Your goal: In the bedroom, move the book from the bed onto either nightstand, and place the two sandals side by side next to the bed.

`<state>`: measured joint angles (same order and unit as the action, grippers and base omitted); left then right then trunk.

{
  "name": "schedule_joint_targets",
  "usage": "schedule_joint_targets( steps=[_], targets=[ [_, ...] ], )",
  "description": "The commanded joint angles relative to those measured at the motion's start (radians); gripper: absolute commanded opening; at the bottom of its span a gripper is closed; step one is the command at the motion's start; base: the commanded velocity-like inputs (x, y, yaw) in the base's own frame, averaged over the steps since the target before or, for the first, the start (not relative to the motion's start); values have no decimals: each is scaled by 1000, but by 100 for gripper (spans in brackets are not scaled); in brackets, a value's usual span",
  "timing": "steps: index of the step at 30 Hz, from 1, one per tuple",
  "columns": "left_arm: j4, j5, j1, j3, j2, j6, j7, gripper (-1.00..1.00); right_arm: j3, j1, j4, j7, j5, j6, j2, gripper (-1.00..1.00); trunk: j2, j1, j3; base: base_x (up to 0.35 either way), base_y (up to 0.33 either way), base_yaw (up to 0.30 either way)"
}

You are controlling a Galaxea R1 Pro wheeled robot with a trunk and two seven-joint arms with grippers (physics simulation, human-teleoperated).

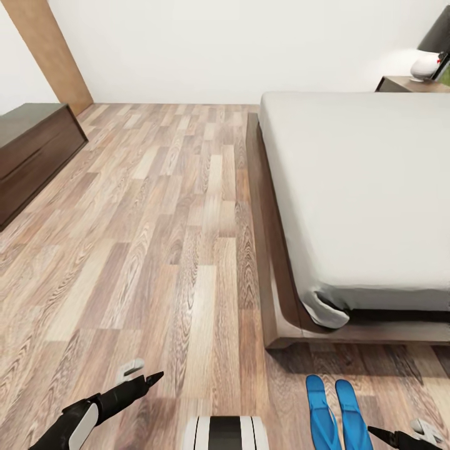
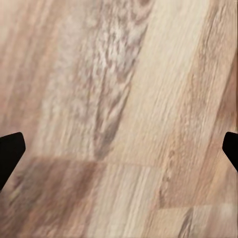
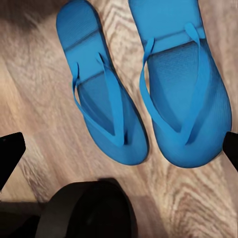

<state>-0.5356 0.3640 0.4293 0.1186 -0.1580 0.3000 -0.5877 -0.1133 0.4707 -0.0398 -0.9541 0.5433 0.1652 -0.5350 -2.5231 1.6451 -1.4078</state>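
Sandals (image 1: 335, 412) side by side at bed (image 1: 356, 194) foot, both tools (image 1: 142, 372) (image 1: 400, 434) wide open, empty, cabinet (image 1: 31, 153) far left.

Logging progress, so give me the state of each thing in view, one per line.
sandals: flat on the floor, side by side, near the bed's foot corner
bed: mattress top bare, no book showing
left claw: open, empty, above the floor
right claw: open, empty, beside the sandals

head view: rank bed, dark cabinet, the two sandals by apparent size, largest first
1. bed, by far the largest.
2. dark cabinet, partly cut off at the frame edge.
3. left sandal and right sandal: look alike, no ranking; both run off the frame's bottom.
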Motion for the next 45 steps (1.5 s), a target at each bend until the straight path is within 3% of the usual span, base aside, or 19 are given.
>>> schedule_joint_targets(
  steps=[1,12,20,25,27,29,32,33,36,40,45],
  targets=[
    [0,7,0,3,0,9,-3,100,-8,0,0,-2,10,8,0,100,0,-1,3,0,0,0],
    [0,7,0,3,0,4,-2,100,-8,0,1,-2,10,5,1,100,3,-6,46,0,0,0],
    [0,7,0,2,1,4,-2,100,-8,0,1,-2,11,-97,1,100,4,-9,77,0,0,0],
    [1,7,0,1,1,4,-2,100,-10,0,1,-1,11,-114,10,100,6,-11,96,0,0,0],
    [2,7,0,1,2,4,-1,100,-11,0,2,2,10,-116,34,100,6,-12,104,0,0,0],
    [8,7,0,1,2,4,0,100,-11,0,3,18,9,-118,76,100,7,-13,112,0,0,0],
    [24,6,0,0,4,-7,2,100,-13,0,2,129,7,-119,174,100,7,-15,123,0,0,0],
    [34,5,0,-1,5,-22,3,100,-14,0,2,202,4,-119,222,100,7,-15,127,0,0,0],
    [45,5,0,-2,15,-44,6,100,-15,0,1,273,1,-122,282,100,8,-16,139,0,0,0],
    [50,4,0,-2,24,-54,8,100,-15,0,0,299,-1,-123,306,100,9,-18,154,0,0,0],
    [78,3,0,-3,38,-57,9,100,-16,0,0,307,-2,-123,313,100,10,-20,173,0,0,0]
  ],
)
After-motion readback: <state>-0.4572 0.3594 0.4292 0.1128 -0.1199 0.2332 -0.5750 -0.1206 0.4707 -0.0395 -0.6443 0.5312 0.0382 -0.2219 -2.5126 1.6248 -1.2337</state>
